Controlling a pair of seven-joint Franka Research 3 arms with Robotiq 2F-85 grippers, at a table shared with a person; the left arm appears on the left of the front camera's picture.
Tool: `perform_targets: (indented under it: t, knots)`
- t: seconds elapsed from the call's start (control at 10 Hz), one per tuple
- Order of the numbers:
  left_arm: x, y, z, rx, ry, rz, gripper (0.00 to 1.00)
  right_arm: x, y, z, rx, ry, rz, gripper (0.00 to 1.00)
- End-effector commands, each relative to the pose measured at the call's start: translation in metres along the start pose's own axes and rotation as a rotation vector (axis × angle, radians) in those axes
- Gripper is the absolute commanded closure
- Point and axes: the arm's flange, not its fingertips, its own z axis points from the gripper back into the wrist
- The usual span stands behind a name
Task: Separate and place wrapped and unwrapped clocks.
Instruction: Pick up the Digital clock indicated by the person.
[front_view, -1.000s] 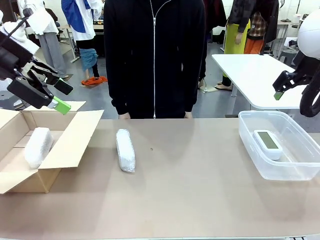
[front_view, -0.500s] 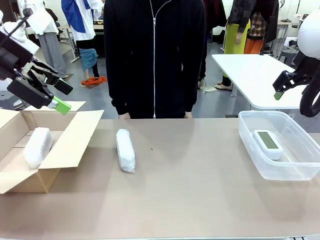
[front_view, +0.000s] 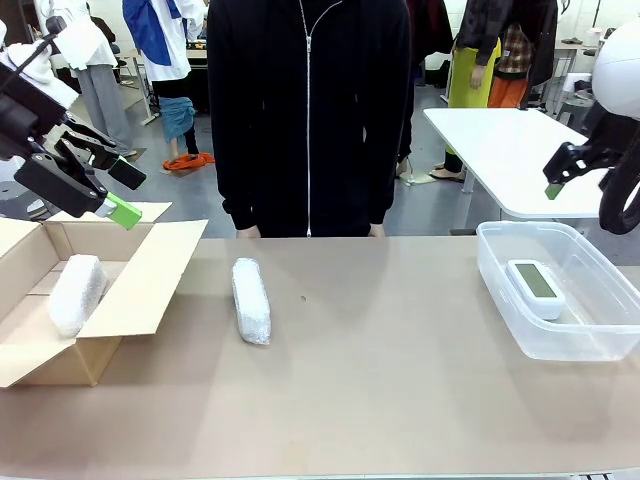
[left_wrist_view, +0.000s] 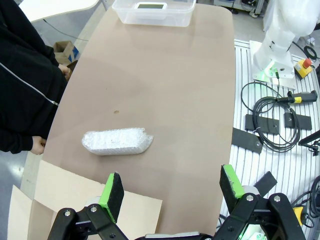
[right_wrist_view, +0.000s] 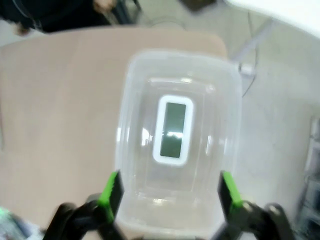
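- Gripper of the left arm: hangs above the open cardboard box, green pads spread wide, grasping nothing.
- Gripper of the right arm: raised above the clear plastic tub, jaws apart, nothing between them.
- Inside the box: first wrapped clock, a whitish bubble-wrap bundle lying on the bottom.
- On the brown table, just beside the box's lowered flap: second wrapped clock, lying lengthwise, well apart from both grippers.
- In the tub: bare white clock, grey display facing up.
- At the table's far edge: person in a black zip jacket, standing.
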Motion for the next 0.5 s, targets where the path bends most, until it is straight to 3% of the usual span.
perform_targets:
  t: [0.0, 0.2, 0.4]
  knots:
    - [0.0, 0.0, 0.0, -0.009, -0.009, -0.001, 0.0, -0.01, 0.059, -0.005, 0.193, -0.179, 0.334, 0.05]
    - [0.0, 0.0, 0.0, -0.009, -0.009, -0.001, 0.0, -0.032, 0.104, 0.011, 0.378, -0.346, 0.584, 0.05]
    - [0.0, 0.0, 0.0, -0.009, -0.009, -0.001, 0.0, -0.057, 0.125, 0.02, 0.513, -0.405, 0.758, 0.05]
